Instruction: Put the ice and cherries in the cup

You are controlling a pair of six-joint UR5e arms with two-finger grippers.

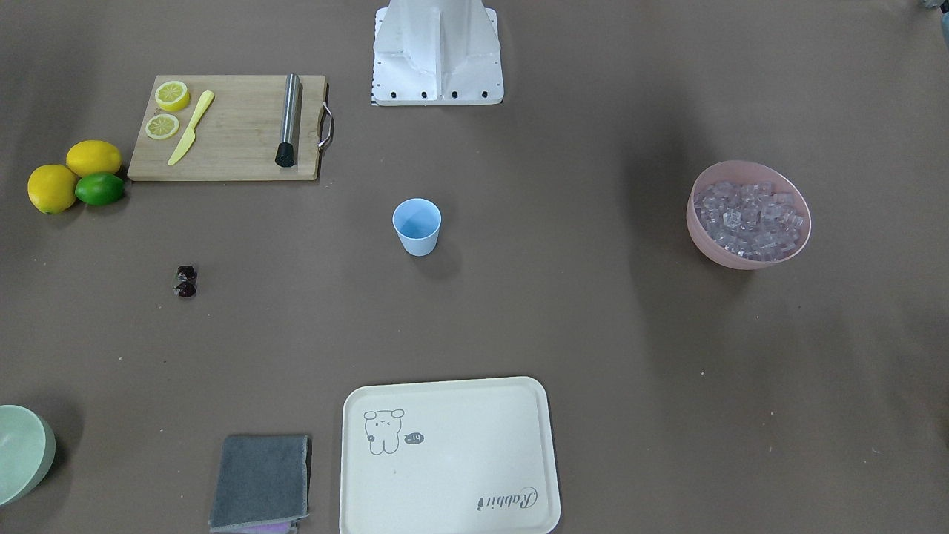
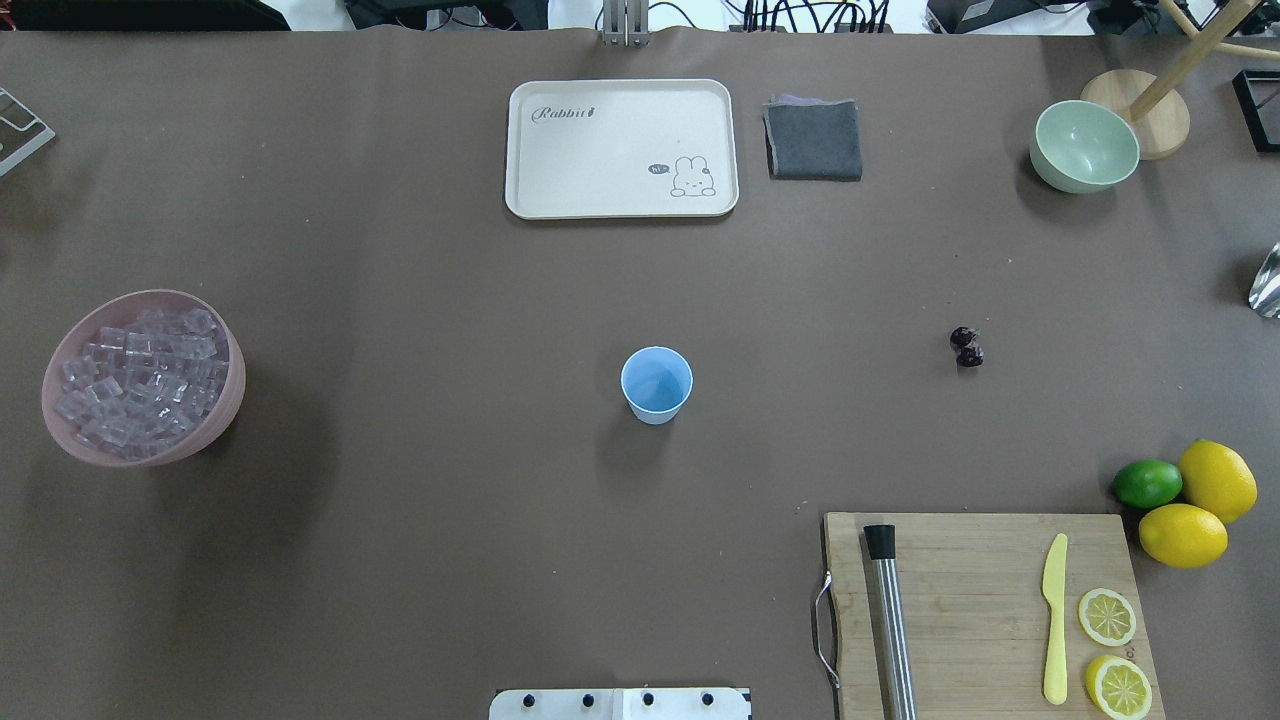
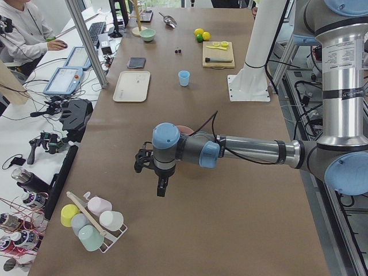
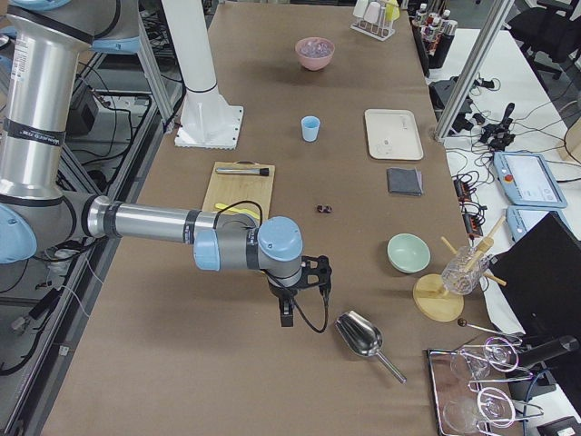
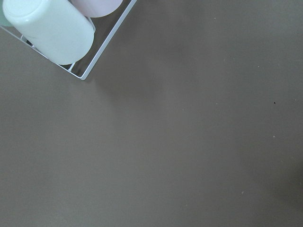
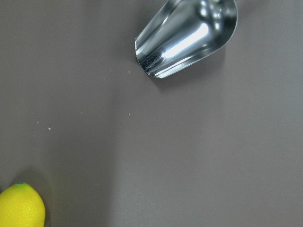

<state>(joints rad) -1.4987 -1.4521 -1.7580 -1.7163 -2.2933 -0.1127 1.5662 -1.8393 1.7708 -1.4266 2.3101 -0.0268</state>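
Across the table, in the front-facing view, the cup [image 1: 417,226] is recorded upright near the middle of the brown table cover [image 1: 593,348], apart from everything else. The cherries [image 1: 184,282], touching each other, are set well to one side of it and are too small for detail. The ice [image 1: 750,219] is heaped in a pink bowl [image 1: 771,256] well to the other side. A pale green bowl [image 1: 22,452], a grey cloth [image 1: 259,482] and a cream tray [image 1: 445,475] are cut off by the frame edges, and the robot's base [image 1: 437,59] by the top edge.

Overhead: the cutting board [image 2: 980,590] is clipped at the bottom edge, and a metal scoop [image 2: 1266,282] at the right edge.

Exterior left: the left gripper [image 3: 161,187] is held above bare cover, near a wire rack [image 3: 92,221] of upturned cups. Whether it is open or closed cannot be told. The pink bowl is almost wholly hidden behind the arm. A seated person's sleeve [image 3: 31,37] and desks with cables are noted beside the table.

Exterior right: the right gripper [image 4: 287,313] is hung near the scoop; its opening cannot be told.

Left wrist: only cover and a cropped corner of the rack are shown.

Right wrist: the scoop's bowl, cropped at the top, and part of a lemon [image 6: 21,208] are shown.
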